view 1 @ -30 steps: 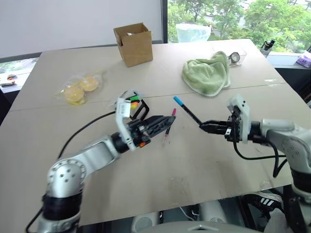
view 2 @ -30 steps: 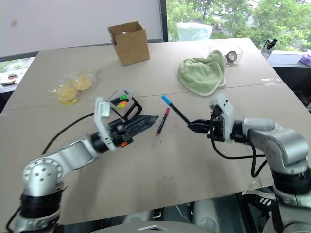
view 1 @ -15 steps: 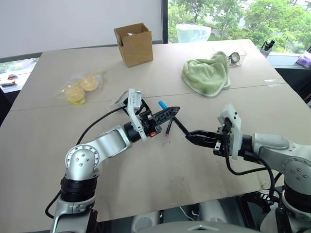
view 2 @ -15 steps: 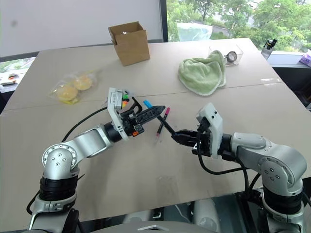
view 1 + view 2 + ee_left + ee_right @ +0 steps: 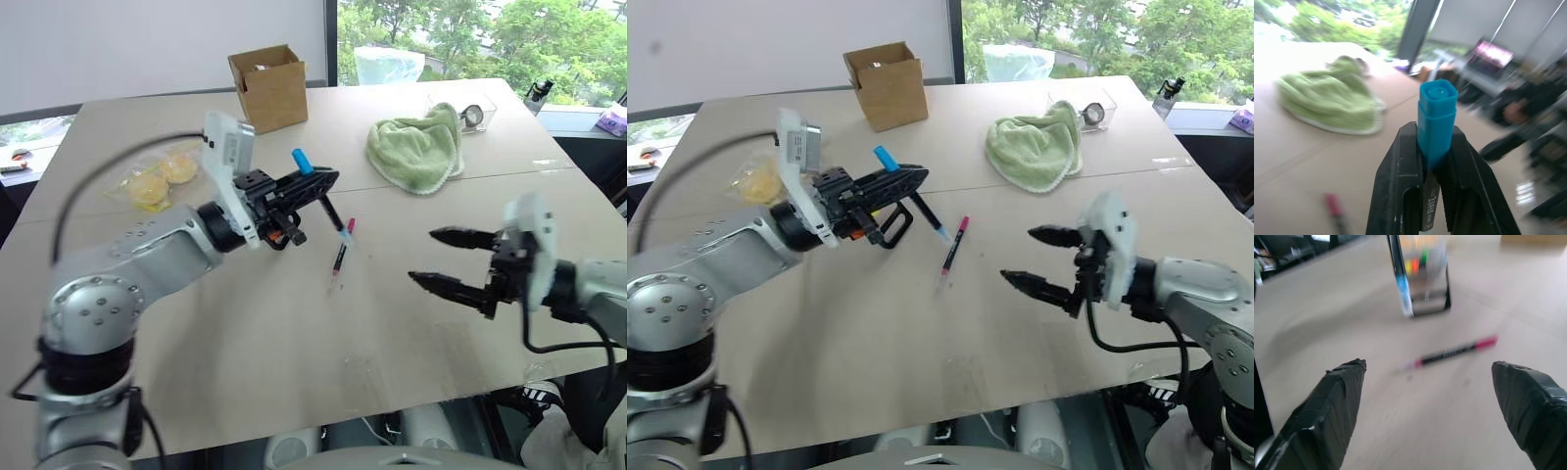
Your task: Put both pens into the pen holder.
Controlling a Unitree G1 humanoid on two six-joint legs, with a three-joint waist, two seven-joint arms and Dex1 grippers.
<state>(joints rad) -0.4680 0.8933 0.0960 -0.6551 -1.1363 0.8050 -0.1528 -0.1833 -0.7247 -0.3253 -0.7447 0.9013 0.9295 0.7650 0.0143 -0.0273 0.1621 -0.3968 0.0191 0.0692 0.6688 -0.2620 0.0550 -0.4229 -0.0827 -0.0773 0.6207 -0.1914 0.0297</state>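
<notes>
Left gripper, upper centre, clenched on the blue pen; right gripper, lower right, gapes wide, empty.

Silver arms, seemingly white wrist housings, black fingers.

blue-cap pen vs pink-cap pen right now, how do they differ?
The blue-cap pen is off the table, clamped in the shut left end effector; the pink-cap pen lies flat on the table, untouched.
The blue-cap pen is tilted, cap end up; the pink-cap pen is level.
Caps differ: light blue against pink.
Both are slim, black-barrelled, and neither is yet in the pen holder.
</notes>
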